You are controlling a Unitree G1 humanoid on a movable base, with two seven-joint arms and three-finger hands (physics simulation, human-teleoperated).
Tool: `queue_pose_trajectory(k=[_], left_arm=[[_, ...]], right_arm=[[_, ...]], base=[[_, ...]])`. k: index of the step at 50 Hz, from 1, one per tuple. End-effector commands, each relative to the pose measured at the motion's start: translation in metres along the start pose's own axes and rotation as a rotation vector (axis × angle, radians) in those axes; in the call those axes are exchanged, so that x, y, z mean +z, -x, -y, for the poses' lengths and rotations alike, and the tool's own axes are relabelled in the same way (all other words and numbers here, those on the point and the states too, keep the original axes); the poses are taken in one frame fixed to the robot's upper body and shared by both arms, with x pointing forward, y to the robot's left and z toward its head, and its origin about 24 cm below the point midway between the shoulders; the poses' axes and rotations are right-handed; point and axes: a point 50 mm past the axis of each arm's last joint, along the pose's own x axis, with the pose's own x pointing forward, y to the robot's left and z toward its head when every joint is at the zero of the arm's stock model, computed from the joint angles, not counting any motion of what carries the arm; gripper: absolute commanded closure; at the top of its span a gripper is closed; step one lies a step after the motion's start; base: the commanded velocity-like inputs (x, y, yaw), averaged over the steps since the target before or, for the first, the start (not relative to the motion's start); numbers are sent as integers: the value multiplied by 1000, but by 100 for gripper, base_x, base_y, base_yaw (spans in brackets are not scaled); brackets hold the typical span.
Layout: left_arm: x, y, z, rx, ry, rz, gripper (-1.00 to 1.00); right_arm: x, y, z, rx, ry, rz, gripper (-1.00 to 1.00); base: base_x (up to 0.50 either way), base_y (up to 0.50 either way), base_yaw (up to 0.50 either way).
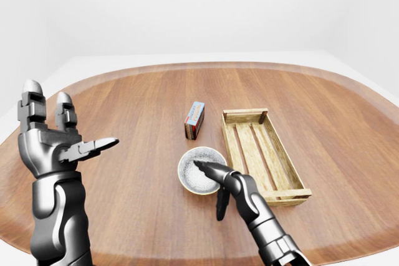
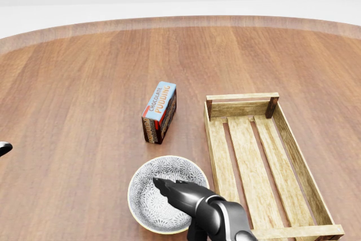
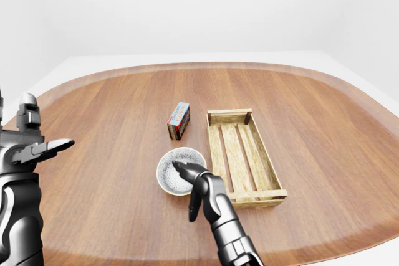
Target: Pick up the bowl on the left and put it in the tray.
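Observation:
A grey patterned bowl (image 1: 192, 174) sits on the wooden table, left of a slatted wooden tray (image 1: 232, 145) that holds nothing. My right hand (image 1: 211, 188) comes up from the bottom of the left-eye view to the bowl's right rim. Its fingers (image 2: 169, 189) reach over the rim into the bowl, while the thumb hangs down outside it, apart from the rim. The hand is open and the bowl rests on the table. My left hand (image 1: 72, 119) is raised at the far left, open and holding nothing, well away from the bowl.
A chocolate pudding box (image 2: 159, 111) stands on its edge just above the bowl and left of the tray's top end. The round table's rim (image 1: 206, 65) curves across the top of the view, with a pale floor and walls beyond.

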Motion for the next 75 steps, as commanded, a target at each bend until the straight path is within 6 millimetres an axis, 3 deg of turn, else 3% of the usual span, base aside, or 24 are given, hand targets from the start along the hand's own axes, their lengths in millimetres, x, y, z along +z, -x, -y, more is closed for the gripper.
queue_pose_trajectory(k=[1,45,46,48,49,50,51,53,70,75], left_arm=[[-1,-1,-1,3,1,-4,-100],[-4,-1,1,1,-4,-14,-100],[-4,-1,1,2,-5,-14,-100],[-4,-1,1,1,-4,-14,-100],[-4,-1,1,1,-5,-16,-100],[-4,-1,1,1,-5,-16,-100],[-4,-1,1,0,-6,-16,-100],[-4,-1,1,0,-7,-16,-100],[-5,0,2,0,-12,-18,-100],[-5,0,3,-2,-10,-16,-100]], right_arm=[[-1,-4,-3,12,-12,-5,-100],[-13,-27,-21,45,-142,-42,-100],[-12,-27,-21,44,-141,-40,-87],[-12,-27,-21,46,-140,-38,-42],[-11,-28,-22,47,-143,-38,-1],[-11,-28,-22,47,-143,-38,-1],[-10,-27,-23,50,-140,-34,63],[-10,-27,-24,53,-140,-34,100],[-9,-26,-30,70,-148,-27,100],[-3,-25,-22,66,-121,-8,100]], base=[[0,0,0],[0,0,0],[0,0,0],[0,0,0],[0,0,0],[0,0,0],[0,0,0],[0,0,0],[0,0,0],[0,0,0]])
